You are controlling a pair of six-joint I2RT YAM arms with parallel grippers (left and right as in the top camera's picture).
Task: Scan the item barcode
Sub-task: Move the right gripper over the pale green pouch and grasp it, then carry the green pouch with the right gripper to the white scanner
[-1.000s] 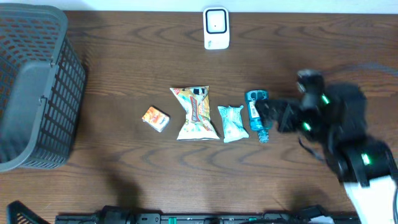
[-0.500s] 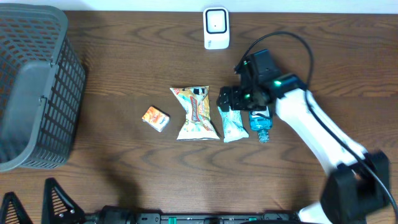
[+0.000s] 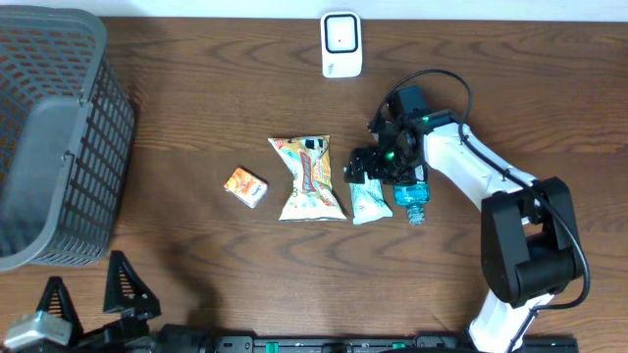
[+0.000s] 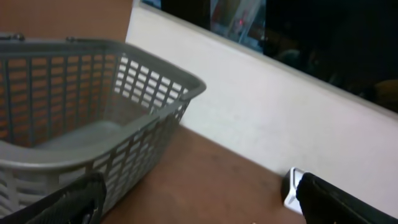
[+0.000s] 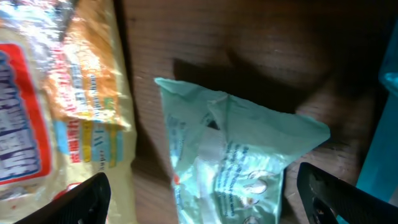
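The overhead view looks straight down from well above, taking in the whole tabletop (image 3: 196,88). The left wrist view sits high at the near left corner, facing the far edge; it shares the basket (image 3: 49,147) (image 4: 93,106) and white scanner (image 3: 340,44) (image 4: 291,191) with the overhead. The right wrist view looks down very close at mid-table, sharing the pale green packet (image 3: 368,196) (image 5: 236,162) and snack bag (image 3: 309,178) (image 5: 56,93).

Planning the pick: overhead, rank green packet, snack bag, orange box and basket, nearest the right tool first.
1. Green packet, under the right tool.
2. Snack bag, beside the packet.
3. Orange box, beyond the bag.
4. Basket, far table end.
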